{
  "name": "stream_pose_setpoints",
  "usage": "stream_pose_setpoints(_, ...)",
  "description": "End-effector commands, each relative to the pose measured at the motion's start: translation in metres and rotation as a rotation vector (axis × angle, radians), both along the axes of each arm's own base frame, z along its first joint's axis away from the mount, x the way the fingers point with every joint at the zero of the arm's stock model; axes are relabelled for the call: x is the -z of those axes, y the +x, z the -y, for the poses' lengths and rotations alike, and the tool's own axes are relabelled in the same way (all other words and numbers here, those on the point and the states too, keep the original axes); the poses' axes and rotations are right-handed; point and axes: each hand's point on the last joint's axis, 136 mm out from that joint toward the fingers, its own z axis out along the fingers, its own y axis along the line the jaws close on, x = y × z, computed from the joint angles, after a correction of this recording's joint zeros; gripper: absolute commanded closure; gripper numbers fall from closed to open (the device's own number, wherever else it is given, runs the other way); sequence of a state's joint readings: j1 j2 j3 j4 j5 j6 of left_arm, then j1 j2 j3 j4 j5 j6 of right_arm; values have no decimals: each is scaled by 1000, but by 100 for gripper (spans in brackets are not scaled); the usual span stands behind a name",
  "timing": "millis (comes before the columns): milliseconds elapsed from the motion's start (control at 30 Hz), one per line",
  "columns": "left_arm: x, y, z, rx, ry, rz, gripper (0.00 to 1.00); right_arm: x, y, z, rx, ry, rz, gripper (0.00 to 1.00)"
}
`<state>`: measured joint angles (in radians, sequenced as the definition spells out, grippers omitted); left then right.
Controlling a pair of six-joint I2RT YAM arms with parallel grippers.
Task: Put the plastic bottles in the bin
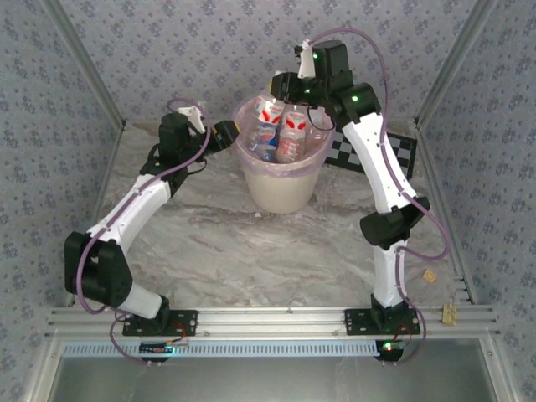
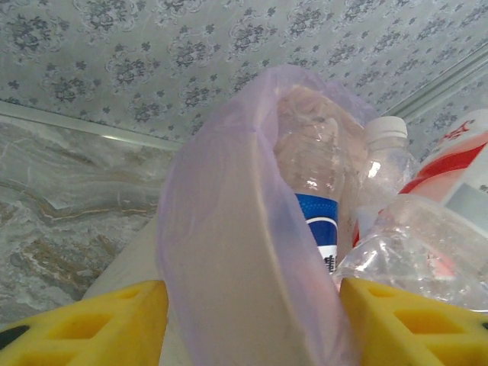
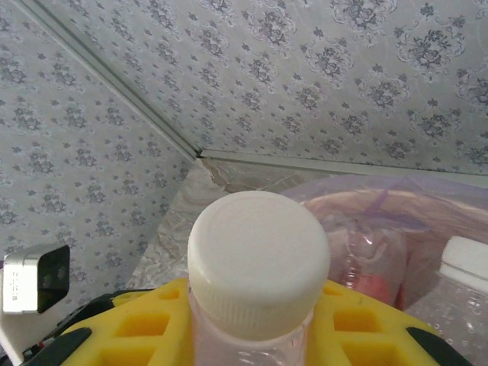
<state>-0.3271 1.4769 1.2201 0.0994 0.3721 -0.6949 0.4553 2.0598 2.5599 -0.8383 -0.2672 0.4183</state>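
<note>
The marbled table [image 1: 209,234] carries the bin [image 1: 280,188] at its middle, cream-walled, with a pale lilac bag folded over the rim and a black-and-white checkerboard [image 1: 381,151] lying just behind it to the right. The plastic bottles [image 1: 291,134] stand packed inside the bin. From above, their labels are white with red marks, too small to read. The left wrist camera comes closer. One bottle [image 2: 316,221] wears a blue label with white lettering cut off by the bag. Another bottle at the right edge [image 2: 457,152] has a red-and-white label with small red characters, and neither label can be made out. That view also shows a white-capped bottle [image 2: 385,152] between them, and a crumpled clear one [image 2: 412,259] low in front. The left gripper [image 1: 228,134] is at the bin's left rim. In its own camera the yellow fingers [image 2: 91,324] stand apart on either side of the bag-covered rim [image 2: 229,252], and whether they pinch it cannot be told. The right gripper [image 1: 285,85] hangs above the bin's far rim, clamped around a clear bottle [image 3: 258,259]. That bottle's plain white ribbed cap rises between the yellow fingers [image 3: 145,328], over the bag's edge [image 3: 427,194] and another white cap [image 3: 473,263] below.
</note>
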Motion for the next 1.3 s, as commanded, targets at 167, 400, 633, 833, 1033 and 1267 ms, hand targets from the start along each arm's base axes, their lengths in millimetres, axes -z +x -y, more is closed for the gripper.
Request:
stream_pose_setpoints(167,-28,4,9,46,-45,73,42,118,-10,-27,-66,-201,-281,70)
stream_pose_setpoints(400,-30,5,11,52,-39,77,43,134,-11,-31,-80,-220,-306,64)
stream_pose_setpoints(633,-41,5,10,54,-39,98,43,94,1,-14,-42,-164,-211,45)
stream_pose_setpoints(833,-55,4,9,53,-28,121,43,53,2,-6,-28,-147,-87,23)
stream_pose_setpoints(1033,-63,6,5,32,18,123,41,7,-9,11,16,-171,48,11)
stream_pose_setpoints(1267,-84,0,20,42,259,173,29,-5,-23,51,83,-210,66,4)
